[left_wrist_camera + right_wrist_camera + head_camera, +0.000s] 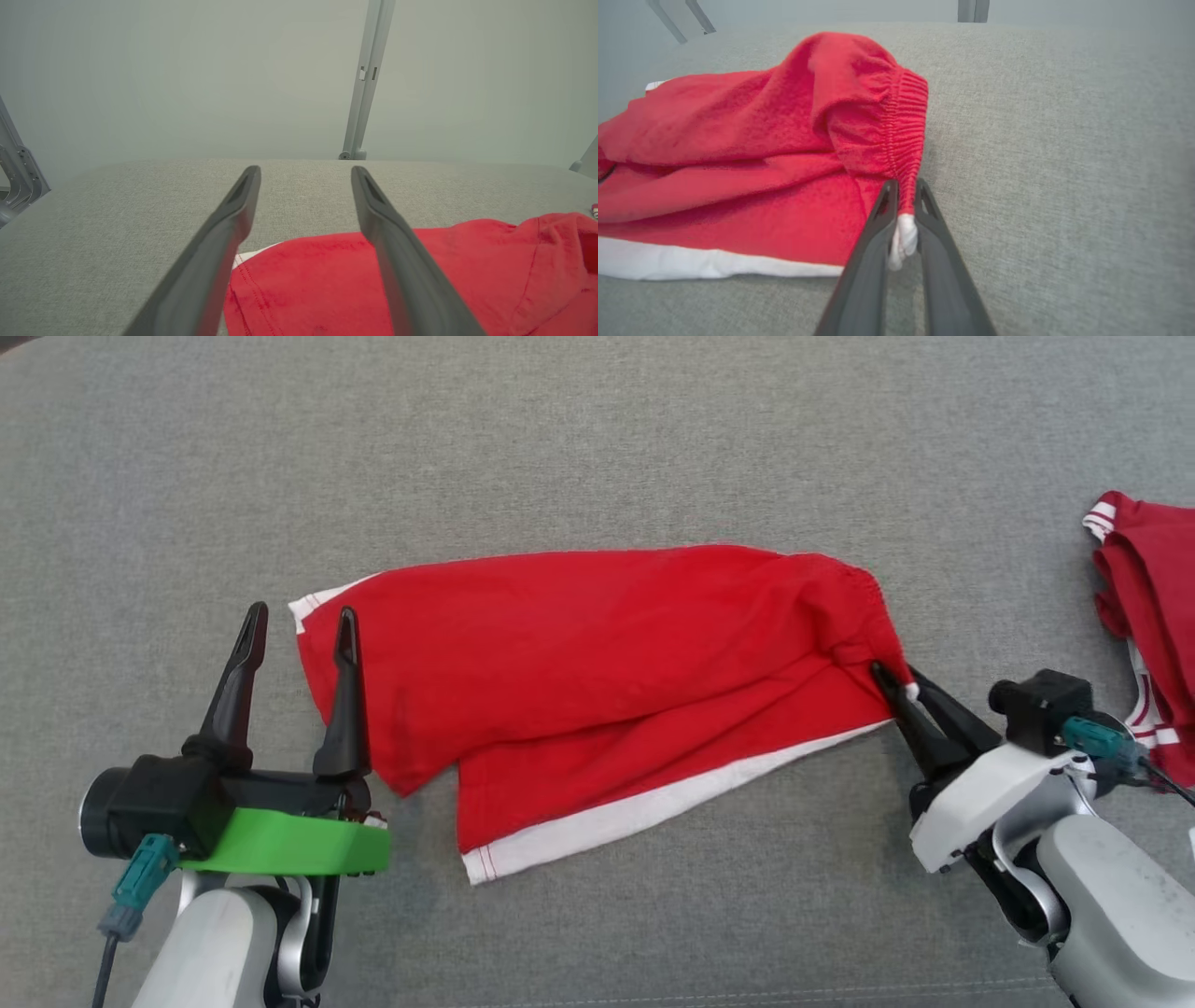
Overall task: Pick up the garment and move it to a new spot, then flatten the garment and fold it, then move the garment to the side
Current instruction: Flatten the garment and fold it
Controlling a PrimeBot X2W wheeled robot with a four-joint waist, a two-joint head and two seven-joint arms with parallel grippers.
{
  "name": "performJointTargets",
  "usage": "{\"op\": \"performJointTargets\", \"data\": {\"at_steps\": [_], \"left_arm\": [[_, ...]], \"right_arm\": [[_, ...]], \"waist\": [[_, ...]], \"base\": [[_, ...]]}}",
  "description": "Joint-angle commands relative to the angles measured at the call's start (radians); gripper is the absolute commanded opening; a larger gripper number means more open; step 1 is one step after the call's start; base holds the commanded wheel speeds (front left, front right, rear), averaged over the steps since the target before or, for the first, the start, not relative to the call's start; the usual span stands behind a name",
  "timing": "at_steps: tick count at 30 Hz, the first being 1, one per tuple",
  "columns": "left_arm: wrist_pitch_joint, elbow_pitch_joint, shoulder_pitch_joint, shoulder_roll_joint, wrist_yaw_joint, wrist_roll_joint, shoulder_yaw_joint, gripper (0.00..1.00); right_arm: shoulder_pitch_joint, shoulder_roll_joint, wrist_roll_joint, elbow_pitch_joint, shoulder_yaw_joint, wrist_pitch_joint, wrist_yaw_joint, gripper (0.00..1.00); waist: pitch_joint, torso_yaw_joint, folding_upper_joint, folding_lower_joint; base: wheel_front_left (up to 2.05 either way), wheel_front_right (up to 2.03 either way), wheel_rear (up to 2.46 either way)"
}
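Red woven cloth, item one: the garment [597,653], a pair of shorts by the look of it, lying on the grey, coarse-weave desk [597,448] near the middle of my head view. Soft, creased, partly doubled over itself.

Entries, left to right:

- left hand [302,611]: two long dark tapering fingers, spread wide, gripping nothing. One finger stands over bare desk, the other over the garment's left edge; I cannot tell whether it touches. In the left wrist view the red cloth [303,280] shows between and beneath the fingers.
- hem end: a narrow white edge [313,602] at the garment's upper left corner.
- white band [653,812]: a flat strip along the lower edge, slanting up toward the right.
- waistband [906,126]: ribbed, gathered elastic, bunched and drawn down to a point.
- right hand [894,677]: closed on the waistband corner; my right wrist view shows a white tuft of cloth pinched between the fingers [878,233].
- second red garment [1148,588]: crumpled, white-striped, at the far right edge, well apart.

Orientation: long axis runs left to right across the desk, hems pointing left, waistband pointing right.
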Motion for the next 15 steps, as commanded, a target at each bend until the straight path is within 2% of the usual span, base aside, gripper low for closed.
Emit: {"op": "performJointTargets", "data": {"at_steps": [1,5,8,11,15], "left_arm": [[-0.005,-0.002,0.009,0.009,-0.003,0.014,0.005,1.00],[-0.002,-0.007,0.008,0.016,0.000,0.016,0.003,1.00],[0.005,-0.012,0.002,0.021,0.000,0.014,0.000,1.00],[0.010,-0.017,-0.010,0.024,-0.003,0.015,-0.005,1.00],[0.017,-0.019,-0.021,0.025,-0.006,0.017,-0.016,1.00]], "right_arm": [[0.043,0.019,0.002,-0.013,-0.062,-0.009,-0.002,0.00],[0.122,0.092,-0.018,-0.038,-0.222,0.021,-0.002,0.00],[0.158,0.147,-0.036,-0.057,-0.303,0.052,-0.002,0.00],[0.156,0.189,-0.057,-0.044,-0.338,0.081,-0.002,0.00],[0.115,0.214,-0.088,0.012,-0.342,0.094,-0.002,0.00]], "waist": [[-0.013,-0.030,0.0000,0.0000],[-0.019,-0.060,0.0000,0.0000],[-0.017,-0.073,0.0000,0.0000],[-0.010,-0.079,0.0000,0.0000],[0.000,-0.079,0.0000,0.0000]], "base": [[0.00,0.00,0.00],[0.00,0.00,0.00],[0.00,0.00,0.00],[0.00,0.00,0.00],[0.00,0.00,0.00]]}}
